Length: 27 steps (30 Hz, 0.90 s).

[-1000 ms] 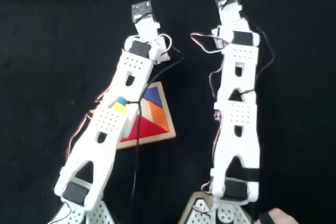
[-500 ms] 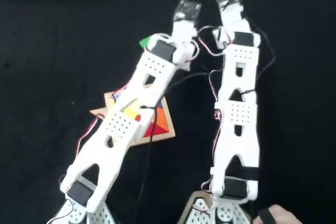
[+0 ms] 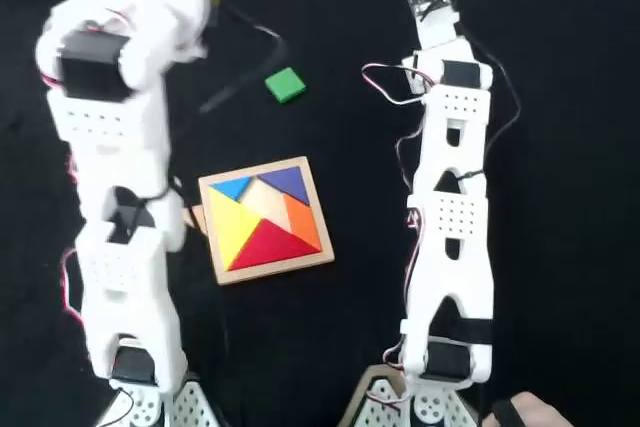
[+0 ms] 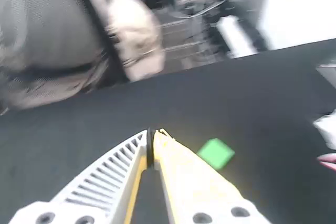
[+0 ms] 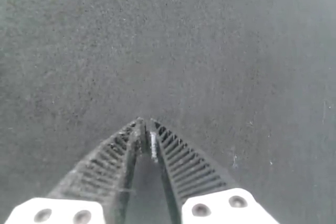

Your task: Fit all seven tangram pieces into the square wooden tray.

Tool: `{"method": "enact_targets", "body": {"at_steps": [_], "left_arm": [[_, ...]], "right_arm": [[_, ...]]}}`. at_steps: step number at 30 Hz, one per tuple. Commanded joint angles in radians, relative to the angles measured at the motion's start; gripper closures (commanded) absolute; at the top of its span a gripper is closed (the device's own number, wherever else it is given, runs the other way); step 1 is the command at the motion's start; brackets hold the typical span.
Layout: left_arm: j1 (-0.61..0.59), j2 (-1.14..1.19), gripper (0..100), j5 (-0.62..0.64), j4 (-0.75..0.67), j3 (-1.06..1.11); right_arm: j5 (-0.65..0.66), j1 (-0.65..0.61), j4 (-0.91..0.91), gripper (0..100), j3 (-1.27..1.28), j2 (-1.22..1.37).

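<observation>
Risk ahead: green square (image 3: pixel 286 85) loose near the table's (image 3: pixel 560 147) far edge, well apart from the wooden tray (image 3: pixel 280 268) at mid-table; could skid if pinched off-centre, or jam tilted in the tray's bare middle gap. Left gripper (image 4: pixel 152 132) high by the far left corner, tips pressed together, empty. Right gripper (image 5: pixel 145 127) stretched toward the far edge, likewise pressed together.

Bench (image 3: pixel 570 197): black cloth cover, matte, wall to wall.
Beyond far edge: grey mesh panel (image 4: pixel 42 30), wire rack (image 4: pixel 191 22), blurred clutter.
Light: bright white patch (image 4: pixel 294 9), source unclear.
</observation>
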Motion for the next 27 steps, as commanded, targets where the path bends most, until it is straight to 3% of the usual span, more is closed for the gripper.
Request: {"method": "enact_targets", "body": {"at_steps": [1, 6, 9, 12, 27], "left_arm": [[-0.051, 0.106, 97, -0.068, -0.153, 0.137], [-0.056, 0.301, 97, -0.201, -0.43, 0.226], [-0.079, 0.393, 97, -0.196, -0.647, 0.219], [-0.082, 0.482, 97, -0.115, -0.792, 0.216], [0.022, 0.736, 97, -0.055, -0.93, 0.213]], "right_arm": [[-0.002, 0.008, -0.015, 98.7, -0.054, -0.016], [-0.002, 0.006, -0.015, 98.7, -0.053, -0.013], [-0.002, 0.005, -0.015, 98.7, -0.053, -0.013], [-0.002, 0.005, -0.017, 98.7, -0.053, -0.013], [-0.002, 0.003, -0.038, 98.7, -0.047, -0.013]]}}
